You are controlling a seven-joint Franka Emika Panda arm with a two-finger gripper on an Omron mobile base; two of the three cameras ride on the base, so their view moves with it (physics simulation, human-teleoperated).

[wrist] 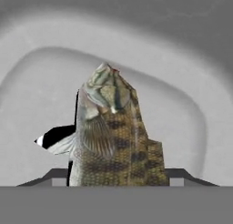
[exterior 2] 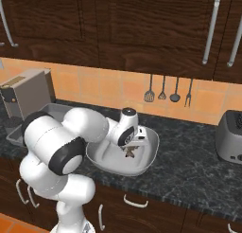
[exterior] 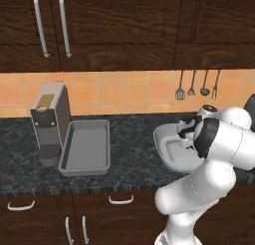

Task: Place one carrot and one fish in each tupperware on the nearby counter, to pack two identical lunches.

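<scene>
My gripper [exterior 2: 130, 150] hangs low inside the wider rounded-square tupperware [exterior 2: 149, 155], shut on a mottled brown-green fish [wrist: 113, 132]. In the hand view the fish stands between the two fingertips, its head pointing away toward the grey floor of that tupperware [wrist: 41, 104]. The fish [exterior 2: 130, 154] is small and partly hidden under the hand. To the left on the dark marbled counter [exterior: 129, 167] lies the long rectangular tupperware [exterior: 85, 148], with nothing in it. The arm covers part of the rounded tupperware [exterior: 167, 142]. The carrot is out of view.
A grey coffee machine [exterior: 50, 120] stands right beside the long tray's left side. A silver toaster [exterior 2: 230, 130] sits at the far right of the counter. Kitchen utensils [exterior 2: 168, 92] hang on the tiled wall behind. Dark wall cabinets hang overhead.
</scene>
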